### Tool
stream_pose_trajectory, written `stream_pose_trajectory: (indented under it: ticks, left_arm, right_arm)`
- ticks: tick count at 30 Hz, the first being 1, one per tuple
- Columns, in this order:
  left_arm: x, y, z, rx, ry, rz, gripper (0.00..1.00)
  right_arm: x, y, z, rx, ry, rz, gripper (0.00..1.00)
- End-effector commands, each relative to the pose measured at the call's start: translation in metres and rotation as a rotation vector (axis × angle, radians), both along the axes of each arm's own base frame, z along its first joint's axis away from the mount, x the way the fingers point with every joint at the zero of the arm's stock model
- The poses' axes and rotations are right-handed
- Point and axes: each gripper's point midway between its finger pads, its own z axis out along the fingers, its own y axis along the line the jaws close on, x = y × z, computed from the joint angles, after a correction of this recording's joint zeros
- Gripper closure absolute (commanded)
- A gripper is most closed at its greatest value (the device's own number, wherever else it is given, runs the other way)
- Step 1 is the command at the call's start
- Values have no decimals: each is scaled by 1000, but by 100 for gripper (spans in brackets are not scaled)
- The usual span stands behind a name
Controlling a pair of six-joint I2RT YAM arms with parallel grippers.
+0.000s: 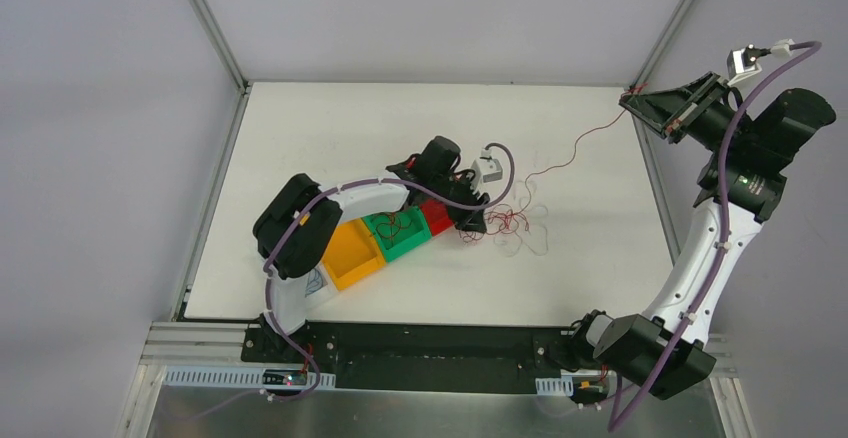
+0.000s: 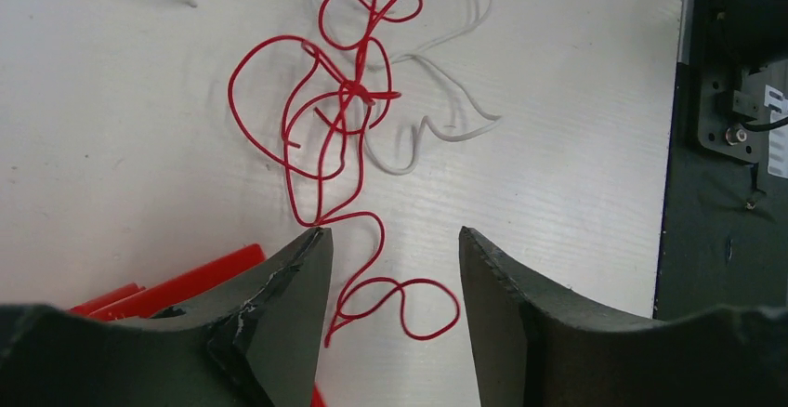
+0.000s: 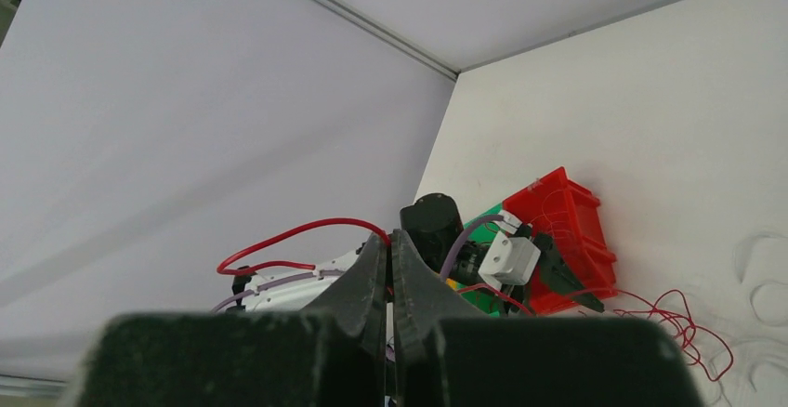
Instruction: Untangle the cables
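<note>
The cables (image 1: 510, 223) lie as a loose red and white tangle on the white table, just right of the bins. My left gripper (image 2: 390, 235) is open low over the table; the curled end of a bright red cable (image 2: 356, 91) lies on the surface between its fingers, apart from the right one and running close past the left tip. Thin white cables (image 2: 465, 134) lie under and beside the red knot. My right gripper (image 1: 634, 94) is raised at the table's far right corner, shut on a red cable (image 1: 575, 146) that runs down to the tangle. The same red cable (image 3: 297, 232) loops from its tips.
An orange bin (image 1: 355, 255), a green bin (image 1: 400, 233) with some red wire in it and a red bin (image 1: 435, 216) stand in a row under the left arm. The black base rail (image 2: 725, 193) borders the table's edge in the left wrist view.
</note>
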Motion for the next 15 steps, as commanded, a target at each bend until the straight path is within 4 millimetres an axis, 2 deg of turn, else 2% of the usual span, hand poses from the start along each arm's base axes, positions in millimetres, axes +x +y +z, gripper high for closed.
stream_pose_trajectory:
  ticks: [1, 4, 8, 11, 15]
  left_arm:
    - [-1, -19, 68, -155, -204, -118, 45]
    - [5, -30, 76, -177, -242, -118, 45]
    - [40, -42, 84, -194, -242, -16, 49]
    - [66, -48, 78, -173, -263, 44, 50]
    - [74, -56, 48, -84, -262, -11, 48]
  right_arm:
    - [0, 2, -8, -47, -14, 1, 100]
    - [-1, 4, -8, -45, -11, 12, 100]
    - [-4, 7, -5, -47, -13, 24, 100]
    - [-8, 10, 0, -48, -21, 36, 100]
    - [-15, 15, 14, -54, -55, 60, 100]
